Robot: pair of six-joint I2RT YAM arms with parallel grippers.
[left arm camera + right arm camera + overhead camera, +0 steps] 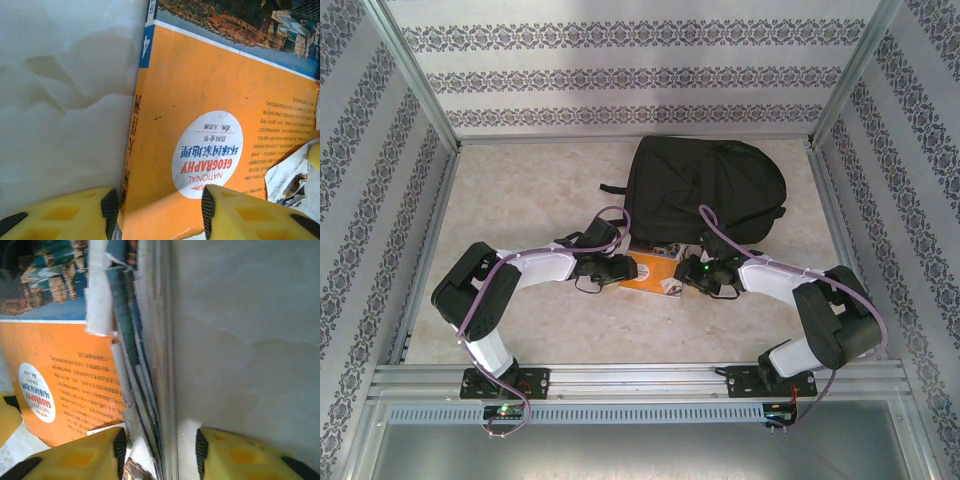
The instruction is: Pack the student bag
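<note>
Step in hand: two-arm pickup of the orange book (200,100), judging by the layout. Nothing looks packed yet. The student bag (705,190) lies flat at the far centre-right of the desk (540,190), and the book sits on the desk just in front of its near edge, between the arms. The left gripper (159,210) straddles the spine edge, one yellow finger on the desk side just beside the spine and the other over the cover near the white National Geography roundel. Its jaws stand apart with the edge between them, but I can't tell if the pads actually bite. The right gripper (160,445) is on the opposite edge with layered page edges between its jaws. Same story there: apart around the stack, grasp not confirmed. The right wrist view shows several layers and a torn white paper edge (97,295), so this may be more than one volume or a loose cover; can't tell which. The next move calls for both sets of jaws firmly onto the edges, then an even lift so the layers don't fan out or slip. After that comes a short carry back to the bag. Open issue: I can't see an open mouth on the bag from above, and both arms are busy with the book, so getting it inside probably needs one arm freed to hold the opening.
</note>
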